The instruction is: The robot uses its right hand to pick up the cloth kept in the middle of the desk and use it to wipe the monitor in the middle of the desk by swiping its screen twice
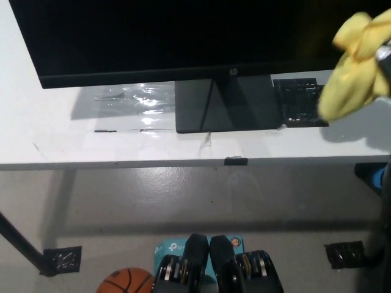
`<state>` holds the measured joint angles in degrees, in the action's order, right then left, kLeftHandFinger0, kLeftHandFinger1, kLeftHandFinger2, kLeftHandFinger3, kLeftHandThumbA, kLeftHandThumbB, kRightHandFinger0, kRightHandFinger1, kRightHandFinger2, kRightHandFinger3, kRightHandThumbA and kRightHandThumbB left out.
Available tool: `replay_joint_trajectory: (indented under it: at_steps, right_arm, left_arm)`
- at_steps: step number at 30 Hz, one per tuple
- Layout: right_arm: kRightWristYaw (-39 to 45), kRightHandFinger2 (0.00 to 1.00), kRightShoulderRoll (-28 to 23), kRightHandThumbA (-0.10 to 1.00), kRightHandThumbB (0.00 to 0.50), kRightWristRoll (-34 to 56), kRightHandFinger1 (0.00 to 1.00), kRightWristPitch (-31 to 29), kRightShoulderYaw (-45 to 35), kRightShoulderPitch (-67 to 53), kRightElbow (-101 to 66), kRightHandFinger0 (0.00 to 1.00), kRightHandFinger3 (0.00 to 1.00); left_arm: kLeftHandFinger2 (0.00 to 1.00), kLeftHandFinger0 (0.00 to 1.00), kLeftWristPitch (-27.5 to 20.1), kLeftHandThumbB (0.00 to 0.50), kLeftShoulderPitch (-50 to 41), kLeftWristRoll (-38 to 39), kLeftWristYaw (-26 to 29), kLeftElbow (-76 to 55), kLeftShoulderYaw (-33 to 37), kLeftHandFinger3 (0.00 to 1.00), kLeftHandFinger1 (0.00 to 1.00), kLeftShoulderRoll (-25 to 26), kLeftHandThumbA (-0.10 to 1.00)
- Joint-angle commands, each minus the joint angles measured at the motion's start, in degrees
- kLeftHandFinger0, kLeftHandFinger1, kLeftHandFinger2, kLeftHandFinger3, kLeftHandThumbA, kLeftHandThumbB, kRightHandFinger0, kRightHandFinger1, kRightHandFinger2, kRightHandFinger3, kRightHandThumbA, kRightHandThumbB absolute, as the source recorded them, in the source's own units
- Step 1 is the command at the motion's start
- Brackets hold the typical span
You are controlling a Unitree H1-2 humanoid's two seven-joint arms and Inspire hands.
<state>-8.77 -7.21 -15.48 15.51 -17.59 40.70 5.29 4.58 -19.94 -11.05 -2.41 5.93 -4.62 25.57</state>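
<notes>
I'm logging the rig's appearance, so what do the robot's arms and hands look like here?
Little shows. The right robot hand is only a small pale grey sliver at the picture's right edge, otherwise hidden behind the yellow cloth. The left robot hand is out of view.
</notes>
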Motion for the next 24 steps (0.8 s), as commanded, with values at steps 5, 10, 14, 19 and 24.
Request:
replay_joint_trajectory:
  at_steps: [5, 10, 14, 19, 24]
  right_arm:
    - [-7.19, 0.53, -4.9, -0.1, 0.111, -7.27, 0.12, 2.73, 3.42, 7.5, 2.07, 0.0, 0.41]
    - [-8.32, 0.27, -9.86, -0.1, 0.044, -17.87, 0.0, 6.27, 13.4, 11.99, 7.92, 0.0, 0.52]
    - [-7.47, 0.39, -12.36, -0.1, 0.075, -22.96, 0.07, 5.44, 21.95, 16.93, 15.93, 0.0, 0.08]
    - [-6.4, 0.27, -13.59, -0.1, 0.148, -25.85, 0.0, 7.23, 29.08, 21.85, 23.39, 0.0, 0.12]
    - [-6.55, 0.38, -10.81, -0.1, 0.151, -26.65, 0.04, 10.33, 33.26, 25.89, 27.35, 0.0, 0.11]
  left_arm:
    - [0.72, 0.52, -1.36, 0.012, -1.64, -0.41, 0.49, -1.29, -0.94, 0.97, 0.56, 0.67, 0.47]
    - [0.72, 0.53, -0.74, 0.002, -2.2, -0.83, 0.29, -3.04, -0.79, 0.96, 0.56, 0.82, 0.42]
    - [0.72, 0.53, -1.23, 0.001, -1.9, -0.18, -0.02, -2.86, -1.19, 0.97, 0.56, 1.26, 0.37]
    - [0.71, 0.55, -1.01, 0.003, -1.54, -0.49, -0.08, -2.68, -1.18, 0.96, 0.57, 1.65, 0.35]
    - [0.71, 0.54, -2.6, 0.003, -1.1, -0.55, 0.23, -1.22, -1.1, 0.95, 0.57, 1.67, 0.32]
